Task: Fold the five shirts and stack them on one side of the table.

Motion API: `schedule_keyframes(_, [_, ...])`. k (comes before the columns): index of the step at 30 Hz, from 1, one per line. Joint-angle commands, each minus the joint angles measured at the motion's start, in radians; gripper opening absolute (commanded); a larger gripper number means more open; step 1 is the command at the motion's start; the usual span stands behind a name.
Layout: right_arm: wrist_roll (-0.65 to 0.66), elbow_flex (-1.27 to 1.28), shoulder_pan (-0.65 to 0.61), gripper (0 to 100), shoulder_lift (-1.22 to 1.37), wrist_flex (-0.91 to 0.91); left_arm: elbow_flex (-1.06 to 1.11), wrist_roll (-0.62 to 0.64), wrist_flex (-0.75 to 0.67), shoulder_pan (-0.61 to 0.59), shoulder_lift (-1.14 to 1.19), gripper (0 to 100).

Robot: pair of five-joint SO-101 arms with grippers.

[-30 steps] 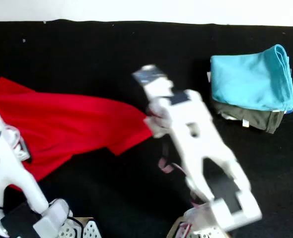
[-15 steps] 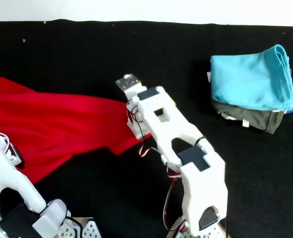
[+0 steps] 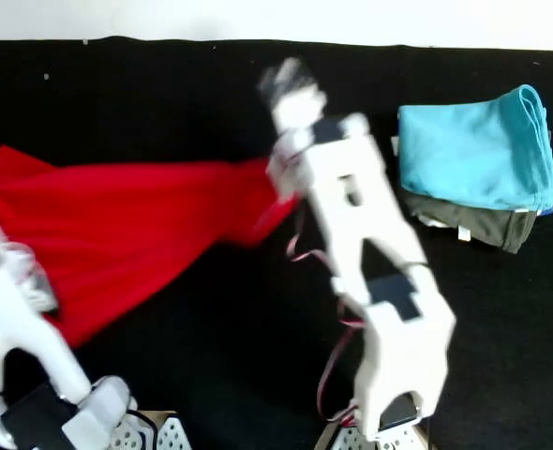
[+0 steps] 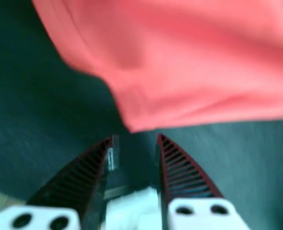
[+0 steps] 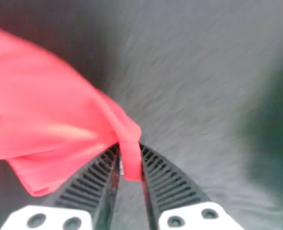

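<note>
The shirt (image 3: 117, 225) is soft matt red cloth, the worktop (image 3: 164, 94) matt black fabric, the right tool (image 5: 128, 148) ribbed black plastic

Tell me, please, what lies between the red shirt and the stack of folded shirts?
In the high view, the right arm stands there over bare black table, its gripper shut on the red shirt.

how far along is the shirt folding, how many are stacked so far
Done: at least three folded shirts are stacked at one side of the table, a teal shirt on top. In hand: the right gripper is shut on an edge of the red shirt, spread unfolded; the left gripper is open beside its hem. Left: fold and stack the red one, plus at most one more by the task's count.
</note>
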Motion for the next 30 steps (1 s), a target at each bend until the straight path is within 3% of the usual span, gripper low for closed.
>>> schedule_keyframes(1, [0.044,-0.099,0.053,0.6,-0.093,0.008,-0.036,-0.009,0.121,0.163,-0.012,14])
schedule_keyframes(4, [0.051,-0.131,0.07,0.6,-0.094,0.007,-0.025,-0.009,0.163,0.277,-0.012,14])
schedule_keyframes(6, [0.051,-0.157,0.081,0.6,-0.094,0.004,0.021,-0.009,0.11,0.326,-0.007,14])
schedule_keyframes(12, [0.049,-0.245,0.122,0.6,-0.099,0.01,0.249,-0.009,-0.394,0.311,-0.001,14])
schedule_keyframes(16, [0.052,-0.248,0.168,0.6,-0.097,0.012,0.249,-0.008,-0.563,0.249,0.059,14])
schedule_keyframes(19, [0.052,-0.246,0.2,0.6,-0.093,0.01,0.11,0.014,-0.575,0.225,0.191,14])
schedule_keyframes(22, [0.052,-0.245,0.228,0.6,-0.09,0.007,-0.113,0.115,-0.565,0.199,0.341,14])
schedule_keyframes(30, [0.054,-0.254,0.294,0.6,0.033,-0.044,-0.765,0.226,-0.339,0.216,0.768,14])
